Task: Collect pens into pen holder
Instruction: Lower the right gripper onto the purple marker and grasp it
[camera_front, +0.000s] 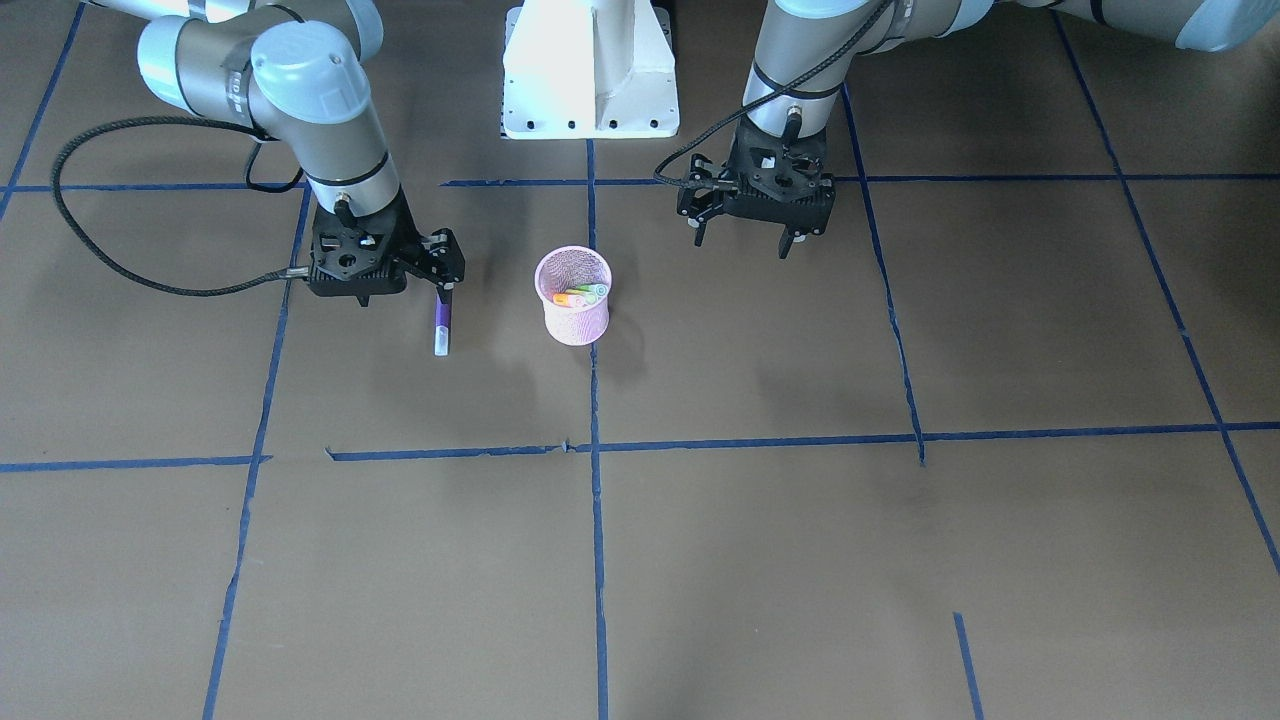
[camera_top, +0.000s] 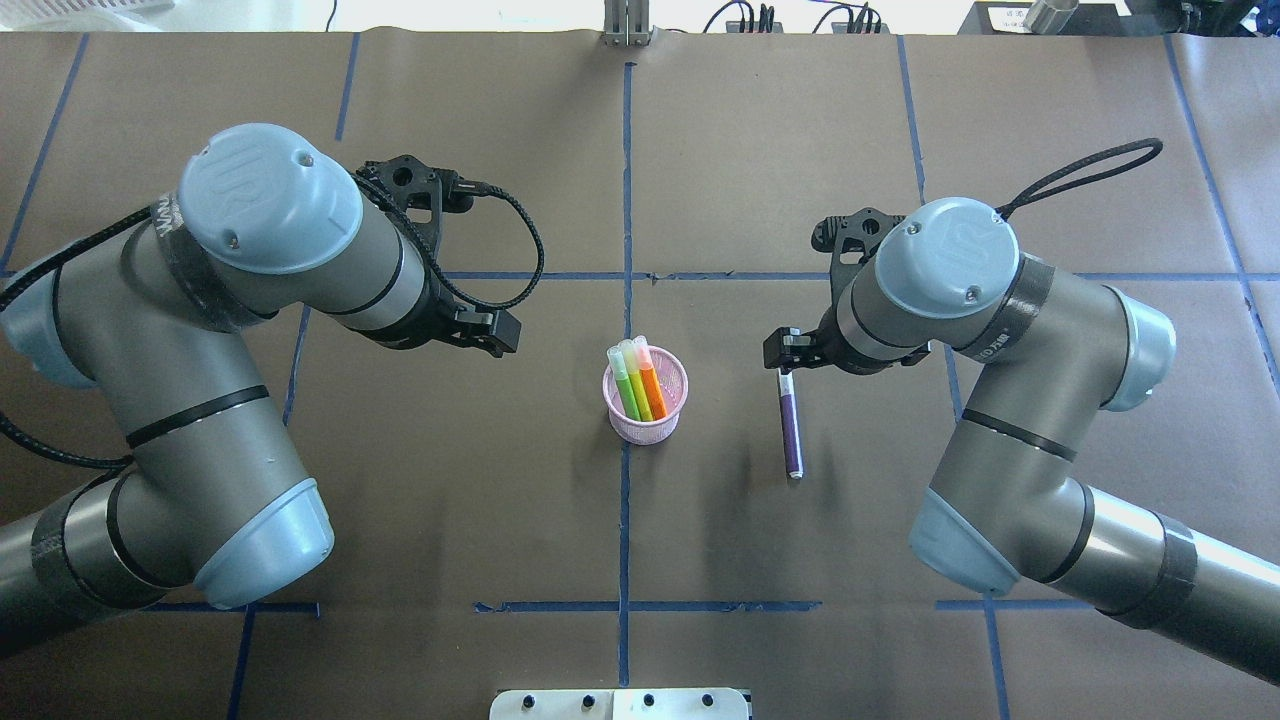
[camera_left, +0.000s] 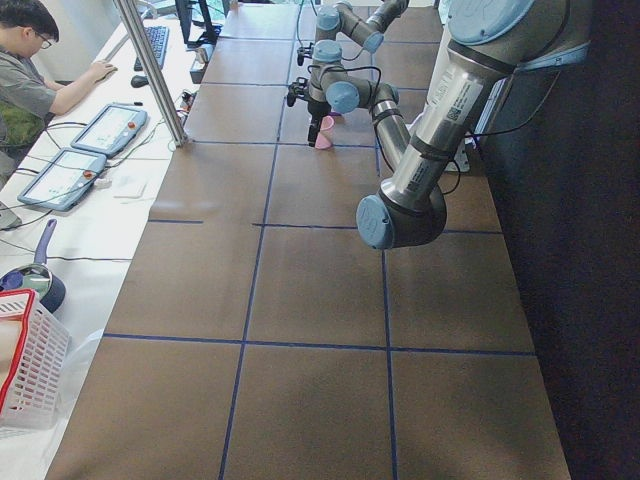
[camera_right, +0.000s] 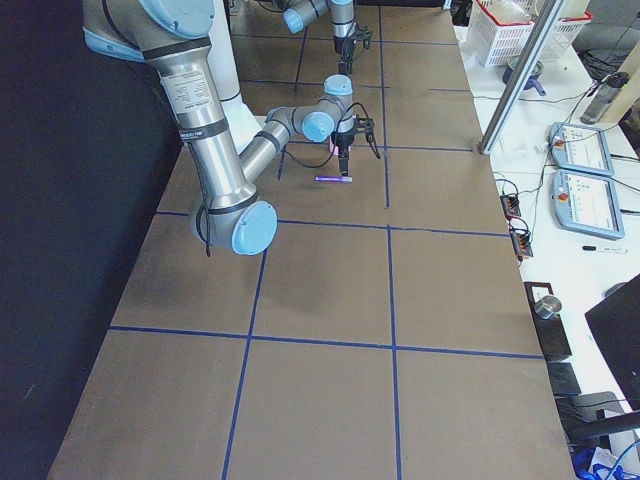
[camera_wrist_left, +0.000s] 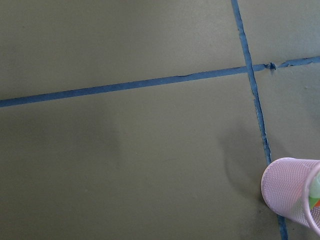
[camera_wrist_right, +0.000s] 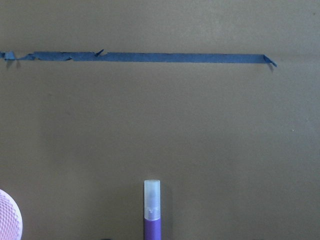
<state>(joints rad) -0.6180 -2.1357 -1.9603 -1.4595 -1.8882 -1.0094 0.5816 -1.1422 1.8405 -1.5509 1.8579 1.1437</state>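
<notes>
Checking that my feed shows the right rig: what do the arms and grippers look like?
The left arm and right arm match: grey tubes, pale blue joint caps with a UR logo, black bands. The left gripper and right gripper are black, two-fingered, on open-framed black mounts. A black cable loops from each wrist.

Overhead and front cameras look down from opposite sides of the table (camera_top: 800, 150), end cameras along it, wrist cameras close above, both catching the pen holder (camera_wrist_left: 290, 192).
</notes>
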